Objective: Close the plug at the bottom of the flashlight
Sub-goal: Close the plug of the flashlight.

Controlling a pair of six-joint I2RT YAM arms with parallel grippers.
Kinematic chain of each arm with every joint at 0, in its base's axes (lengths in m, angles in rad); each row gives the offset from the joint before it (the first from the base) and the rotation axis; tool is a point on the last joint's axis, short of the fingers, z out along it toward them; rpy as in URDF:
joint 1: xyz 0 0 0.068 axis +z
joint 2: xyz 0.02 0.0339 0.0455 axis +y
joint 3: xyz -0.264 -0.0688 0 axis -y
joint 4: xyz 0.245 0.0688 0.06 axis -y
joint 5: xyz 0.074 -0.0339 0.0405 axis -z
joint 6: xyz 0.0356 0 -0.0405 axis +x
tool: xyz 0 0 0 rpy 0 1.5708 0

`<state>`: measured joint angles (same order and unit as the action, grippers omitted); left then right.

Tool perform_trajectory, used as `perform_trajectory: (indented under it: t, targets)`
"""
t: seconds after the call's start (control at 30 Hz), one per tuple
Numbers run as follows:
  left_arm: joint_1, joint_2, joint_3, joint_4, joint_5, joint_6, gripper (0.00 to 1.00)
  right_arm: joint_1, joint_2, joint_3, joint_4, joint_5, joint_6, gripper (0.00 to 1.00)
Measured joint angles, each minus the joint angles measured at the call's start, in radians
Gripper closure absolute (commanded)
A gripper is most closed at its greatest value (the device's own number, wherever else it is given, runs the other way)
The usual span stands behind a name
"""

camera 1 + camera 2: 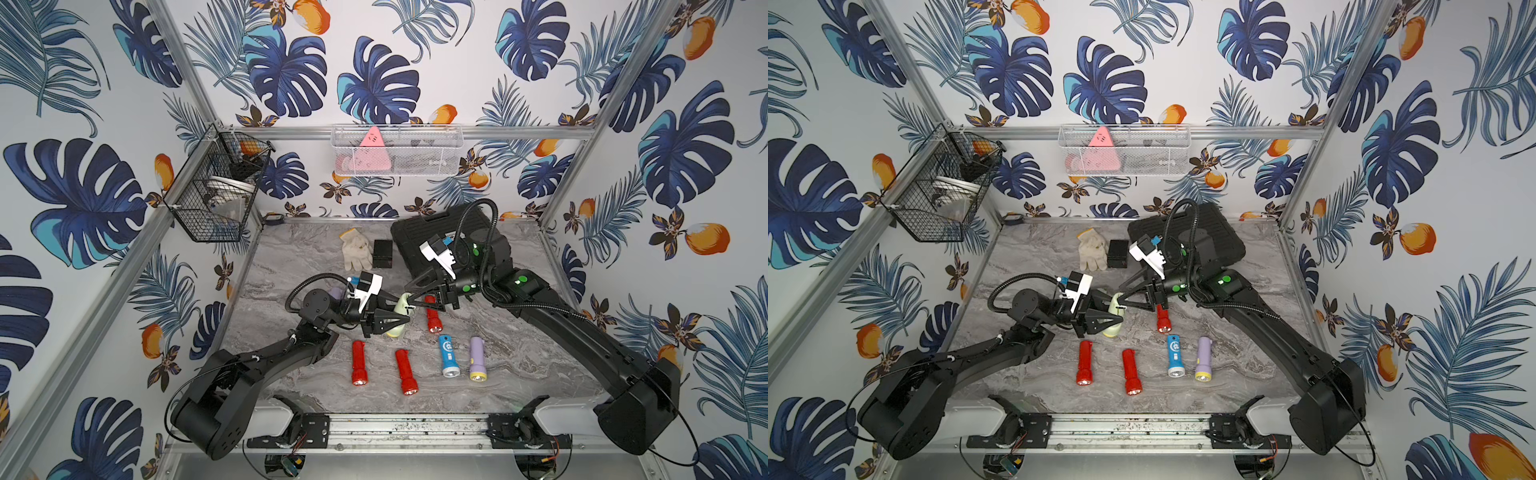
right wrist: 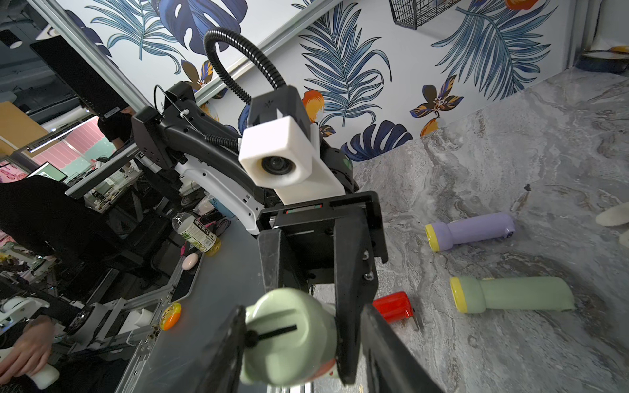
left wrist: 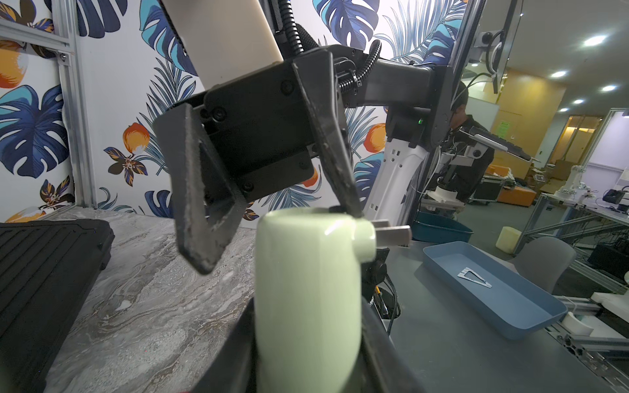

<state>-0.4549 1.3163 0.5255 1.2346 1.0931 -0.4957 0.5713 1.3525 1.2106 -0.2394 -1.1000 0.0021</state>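
Note:
A pale green flashlight (image 1: 397, 322) (image 1: 1115, 318) is held off the table, with my left gripper (image 1: 401, 309) (image 3: 308, 357) shut on its body (image 3: 306, 289). Two metal prongs of its plug (image 3: 391, 234) stick out sideways at its bottom end. My right gripper (image 1: 409, 296) (image 1: 1123, 297) (image 3: 279, 238) (image 2: 306, 347) stands open around that end (image 2: 289, 337). In the left wrist view one right finger (image 3: 340, 183) touches the end beside the plug, while the other finger (image 3: 200, 217) hangs apart from it.
On the marble table (image 1: 519, 353) lie three red flashlights (image 1: 358, 363) (image 1: 406, 371) (image 1: 432, 320), a blue one (image 1: 449, 355) and a purple one (image 1: 477, 358). Behind are a black case (image 1: 419, 237), a glove (image 1: 356, 249) and a black box (image 1: 382, 253). Another green flashlight (image 2: 510, 294) lies beyond the left arm.

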Motion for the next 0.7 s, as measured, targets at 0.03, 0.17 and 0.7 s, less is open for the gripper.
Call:
perform_trajectory:
  t: [0.03, 0.17, 0.7]
  targets:
    - [0.000, 0.000, 0.000, -0.002, 0.000, 0.000, 1.00, 0.000, 0.005, 0.002, 0.000, -0.005, 0.001, 0.51]
    - [0.000, 0.002, 0.000, -0.010, 0.002, -0.003, 1.00, 0.002, 0.012, 0.002, 0.000, -0.025, 0.001, 0.62]
    - [-0.001, -0.003, 0.022, -0.036, 0.077, -0.055, 1.00, 0.015, 0.021, -0.010, 0.062, -0.055, -0.021, 0.77]
